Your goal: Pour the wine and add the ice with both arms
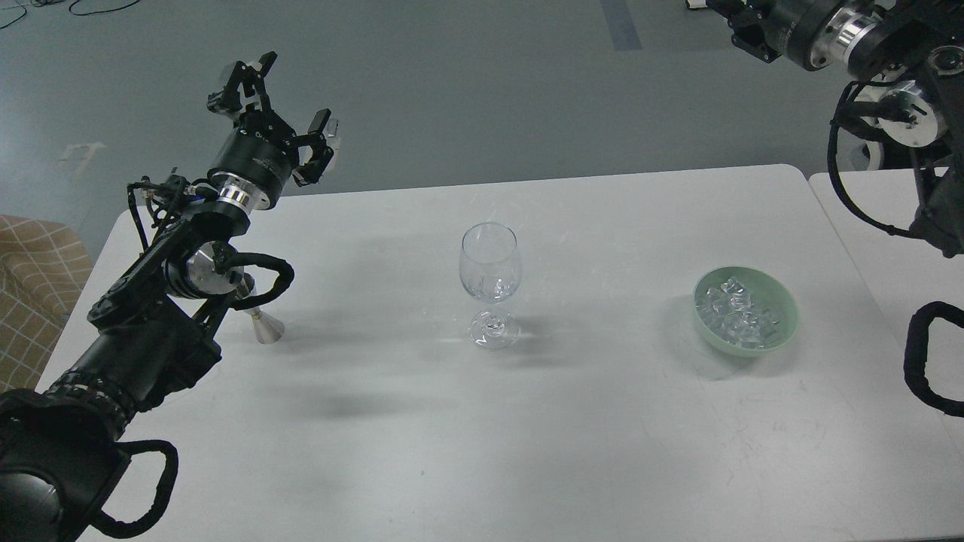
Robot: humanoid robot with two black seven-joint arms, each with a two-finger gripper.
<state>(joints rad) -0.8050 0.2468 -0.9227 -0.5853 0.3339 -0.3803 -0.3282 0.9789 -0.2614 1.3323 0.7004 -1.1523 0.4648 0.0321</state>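
A clear stemmed wine glass (490, 263) stands upright at the middle of the white table (527, 452), with a few small clear ice pieces (493, 286) in its bowl. A heap of ice (738, 310) lies in a pale green bowl (783, 327) to the right. My left gripper (290, 98) is open and empty, raised beyond the table's far left corner. My right gripper (745, 30) is high at the top right edge, far from the glass; its fingers are cut off by the frame. No wine bottle is in view.
A small silver cone-shaped metal piece (265, 327) stands on the table by my left arm, partly hidden behind it. A second white table (866, 226) adjoins on the right. A checked beige seat (30, 278) is at the left edge.
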